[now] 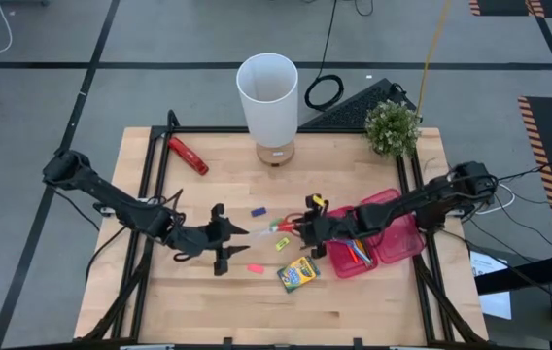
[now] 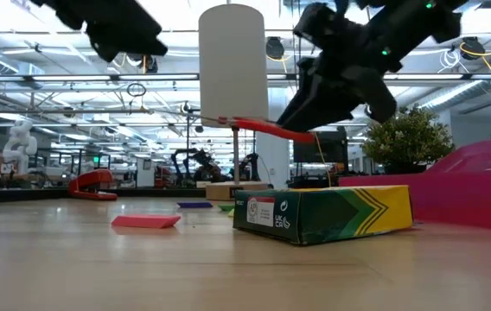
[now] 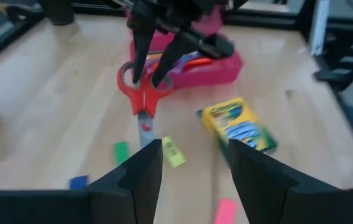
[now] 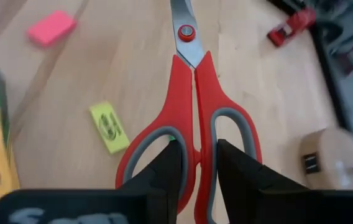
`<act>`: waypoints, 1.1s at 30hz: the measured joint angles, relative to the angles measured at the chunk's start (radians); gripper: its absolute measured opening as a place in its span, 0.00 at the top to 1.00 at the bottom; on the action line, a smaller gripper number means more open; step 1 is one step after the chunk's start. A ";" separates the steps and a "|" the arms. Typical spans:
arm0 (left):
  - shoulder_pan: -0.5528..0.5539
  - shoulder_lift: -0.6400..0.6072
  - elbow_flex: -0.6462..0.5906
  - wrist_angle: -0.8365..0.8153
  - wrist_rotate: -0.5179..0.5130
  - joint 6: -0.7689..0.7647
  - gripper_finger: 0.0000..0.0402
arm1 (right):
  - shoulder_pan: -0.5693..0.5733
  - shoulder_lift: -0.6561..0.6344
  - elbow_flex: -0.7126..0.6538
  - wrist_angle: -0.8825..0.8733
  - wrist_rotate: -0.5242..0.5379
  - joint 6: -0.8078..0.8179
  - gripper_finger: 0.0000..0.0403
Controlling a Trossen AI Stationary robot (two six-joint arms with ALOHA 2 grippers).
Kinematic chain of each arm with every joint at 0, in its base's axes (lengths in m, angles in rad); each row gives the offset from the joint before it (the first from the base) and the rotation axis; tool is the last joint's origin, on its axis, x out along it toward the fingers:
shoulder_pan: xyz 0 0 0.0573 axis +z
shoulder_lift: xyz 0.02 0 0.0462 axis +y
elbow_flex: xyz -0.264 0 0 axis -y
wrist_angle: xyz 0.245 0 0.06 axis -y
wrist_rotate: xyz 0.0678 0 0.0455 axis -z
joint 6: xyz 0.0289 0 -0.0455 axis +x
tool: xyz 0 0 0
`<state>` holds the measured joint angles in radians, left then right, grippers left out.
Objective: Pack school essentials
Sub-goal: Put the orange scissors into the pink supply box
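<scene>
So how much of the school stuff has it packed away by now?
A few pens already lie in the pink case. The right end effector is shut on the red-handled scissors, held above the table. The crayon box and several small erasers, like the pink eraser, remain on the wood. The left end effector is open and empty nearby.

A light wooden tabletop (image 1: 208,301) sits inside a black metal frame (image 1: 155,160) on a grey floor (image 1: 52,97) crossed by dark lines. At twelve o'clock on the table stands a tall white cylindrical lamp (image 1: 268,94), at two o'clock a small green potted plant (image 1: 391,126). Beyond the table lies a hall with bright ceiling lights (image 2: 479,39).
</scene>
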<state>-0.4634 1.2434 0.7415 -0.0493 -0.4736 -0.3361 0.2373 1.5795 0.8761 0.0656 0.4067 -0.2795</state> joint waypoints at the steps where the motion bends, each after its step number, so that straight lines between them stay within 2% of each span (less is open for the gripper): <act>1: 0.009 0.000 0.009 -0.001 0.022 -0.004 0.53 | 0.015 0.000 0.000 -0.002 0.018 -0.037 0.80; 6: 0.090 0.000 0.039 0.002 0.207 -0.051 0.53 | 0.072 0.000 0.000 0.007 0.111 -0.183 0.80; 11: 0.190 0.000 0.040 0.025 0.294 -0.052 0.53 | 0.092 0.000 0.001 0.039 0.147 -0.314 0.80; 15: 0.254 0.039 0.042 0.079 0.379 -0.055 0.50 | 0.092 0.000 0.001 0.045 0.147 -0.345 0.80; 19: 0.276 0.115 0.043 0.163 0.396 -0.071 0.38 | 0.092 0.001 0.002 0.066 0.145 -0.351 0.80; 25: 0.303 0.178 0.064 0.150 0.403 -0.132 0.24 | 0.093 0.001 0.002 0.076 0.142 -0.366 0.80; 29: 0.308 0.224 0.090 0.146 0.405 -0.161 0.23 | 0.092 0.002 0.002 0.075 0.142 -0.379 0.80; 33: 0.306 0.287 0.124 0.150 0.450 -0.167 0.27 | 0.092 0.002 0.002 0.073 0.142 -0.380 0.80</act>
<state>-0.1576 1.5305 0.8657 0.1011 -0.0231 -0.5035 0.3298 1.5810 0.8780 0.1387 0.5491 -0.6595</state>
